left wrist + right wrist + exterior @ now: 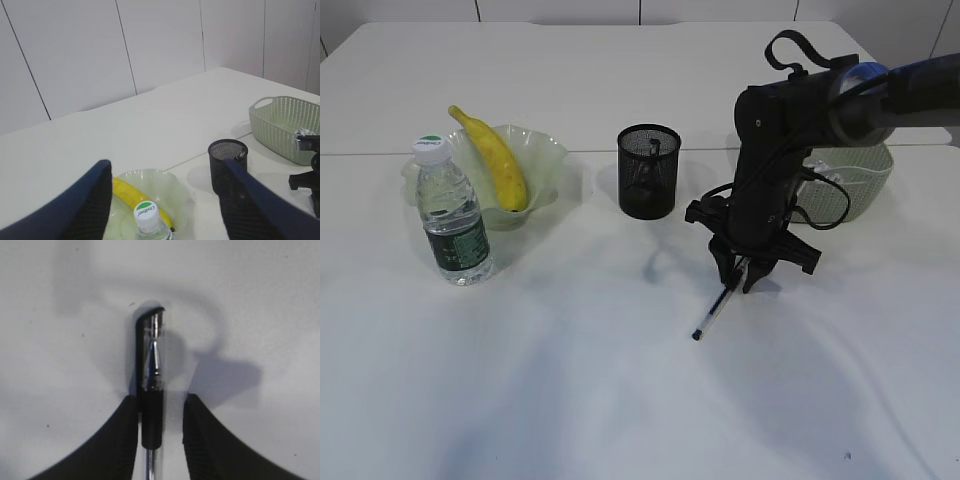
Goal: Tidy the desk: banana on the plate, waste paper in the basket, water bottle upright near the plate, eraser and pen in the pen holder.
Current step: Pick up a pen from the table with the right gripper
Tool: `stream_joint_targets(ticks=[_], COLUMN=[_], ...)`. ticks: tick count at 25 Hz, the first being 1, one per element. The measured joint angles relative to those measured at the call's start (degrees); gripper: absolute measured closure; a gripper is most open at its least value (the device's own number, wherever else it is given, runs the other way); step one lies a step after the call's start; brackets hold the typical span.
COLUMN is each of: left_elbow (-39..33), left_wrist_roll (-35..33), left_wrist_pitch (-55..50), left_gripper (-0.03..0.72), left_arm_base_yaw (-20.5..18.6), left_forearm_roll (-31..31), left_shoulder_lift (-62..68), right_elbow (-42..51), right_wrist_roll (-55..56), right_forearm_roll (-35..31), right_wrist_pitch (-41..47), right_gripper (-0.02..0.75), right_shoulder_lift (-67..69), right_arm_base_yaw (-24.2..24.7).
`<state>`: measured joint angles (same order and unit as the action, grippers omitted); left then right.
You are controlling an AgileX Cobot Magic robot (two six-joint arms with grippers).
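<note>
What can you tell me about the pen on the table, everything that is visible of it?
The pen is a slim ballpoint with a clear barrel, a clear cap with a black clip and a black grip section. It lies flat on the white table, in front of the black mesh pen holder, not yet in it. The right gripper stands over one end, its fingers on either side of the barrel; the left finger seems to touch it, and a narrow gap shows at the right one.

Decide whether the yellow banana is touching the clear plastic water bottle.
Apart. The exterior view shows the yellow banana lying in the pale green plate, with bare plate rim separating it from the clear plastic water bottle.
</note>
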<state>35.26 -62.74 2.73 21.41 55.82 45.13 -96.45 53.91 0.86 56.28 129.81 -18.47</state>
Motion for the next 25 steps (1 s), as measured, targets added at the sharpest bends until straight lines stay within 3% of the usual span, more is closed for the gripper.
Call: stream_joint_targets(ticks=[6,15,25], left_elbow=[0.0,0.0,0.0], left_wrist_roll=[0.0,0.0,0.0], left_wrist_pitch=[0.0,0.0,0.0], left_gripper=[0.214,0.214,0.214], left_arm_base_yaw=[0.0,0.0,0.0], left_forearm_roll=[0.0,0.0,0.0], left_shoulder_lift=[0.0,0.0,0.0], right_elbow=[0.0,0.0,-0.1], right_wrist_roll=[0.0,0.0,0.0], right_forearm_roll=[0.0,0.0,-0.1], right_wrist_pitch=[-0.6,-0.8,-1.2], right_gripper=[0.508,0.624,0.673], right_shoulder_lift=[0.0,0.0,0.0], right_arm_base_yaw=[0.0,0.0,0.0])
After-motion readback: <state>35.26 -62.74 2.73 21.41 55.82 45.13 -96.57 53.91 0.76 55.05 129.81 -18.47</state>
